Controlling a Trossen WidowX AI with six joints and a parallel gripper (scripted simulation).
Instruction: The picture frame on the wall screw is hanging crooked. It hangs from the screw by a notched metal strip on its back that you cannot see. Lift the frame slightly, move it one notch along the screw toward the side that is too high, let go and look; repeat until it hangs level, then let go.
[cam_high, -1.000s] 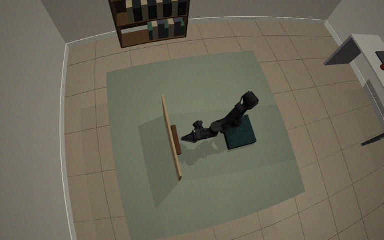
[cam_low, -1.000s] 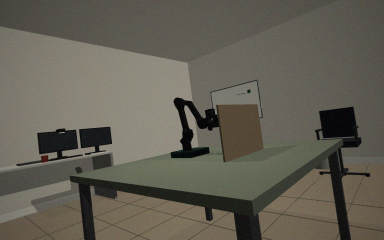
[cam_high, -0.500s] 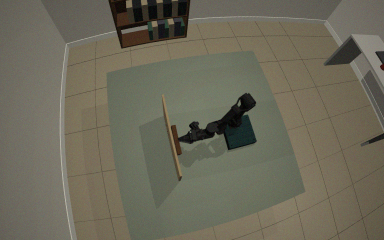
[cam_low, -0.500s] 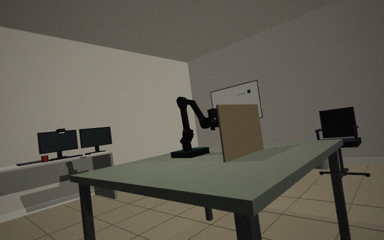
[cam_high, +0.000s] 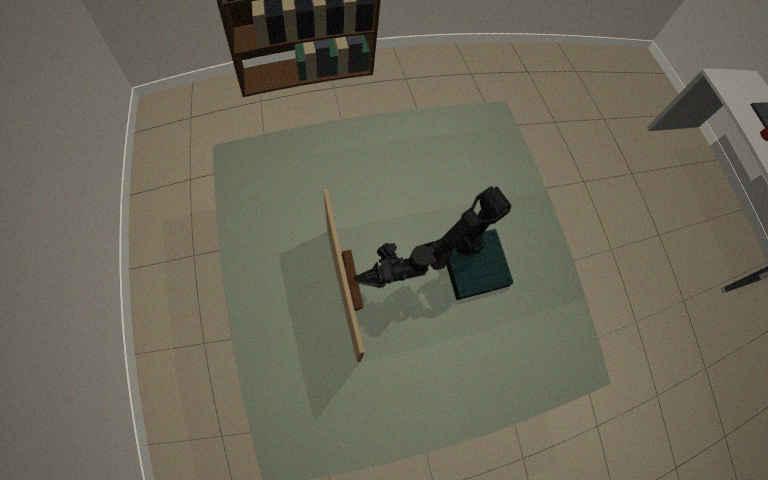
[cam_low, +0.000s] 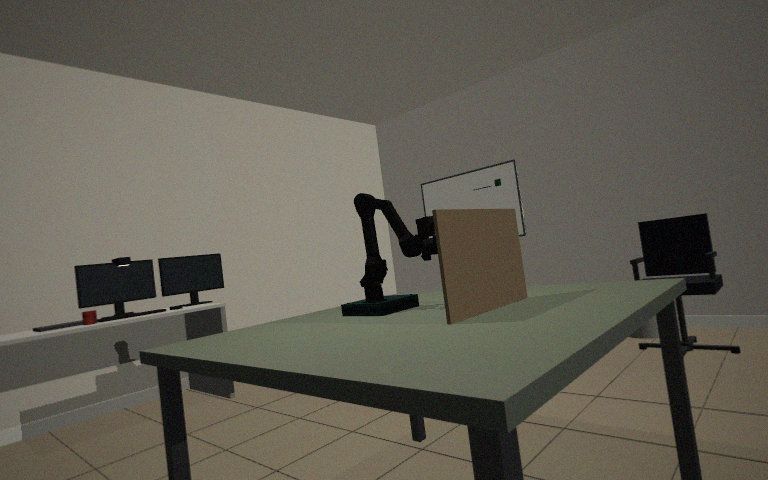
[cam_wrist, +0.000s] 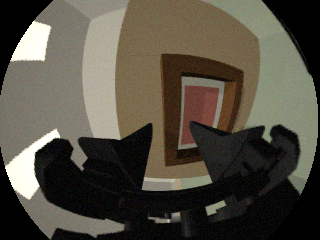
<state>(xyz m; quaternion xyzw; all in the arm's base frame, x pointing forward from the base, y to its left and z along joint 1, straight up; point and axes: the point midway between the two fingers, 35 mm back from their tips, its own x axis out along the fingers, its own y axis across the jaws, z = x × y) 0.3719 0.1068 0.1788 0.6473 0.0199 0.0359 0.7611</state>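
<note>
The picture frame (cam_high: 348, 261) (cam_wrist: 171, 107), brown with a white mat and red picture, hangs on the near face of the upright tan panel (cam_high: 333, 234) (cam_low: 481, 260) (cam_wrist: 140, 45). The wrist view is turned so that up lies toward its left. My gripper (cam_high: 356, 277) (cam_wrist: 171, 125) is open and empty, its fingers one above the other. Its tips are close to the frame; in the wrist view they appear on either side of the top bar, the lower one over the picture. Contact cannot be told. The screw and notched strip are hidden. The exact tilt cannot be read.
The panel stands on the green table (cam_high: 396, 147) (cam_low: 339, 350). My arm's dark teal base (cam_high: 481, 271) (cam_low: 379, 306) is on the same table. A bookcase (cam_high: 305, 52), a desk with monitors (cam_low: 116, 284), a chair (cam_low: 676, 246) and a whiteboard (cam_low: 453, 192) are away from the table.
</note>
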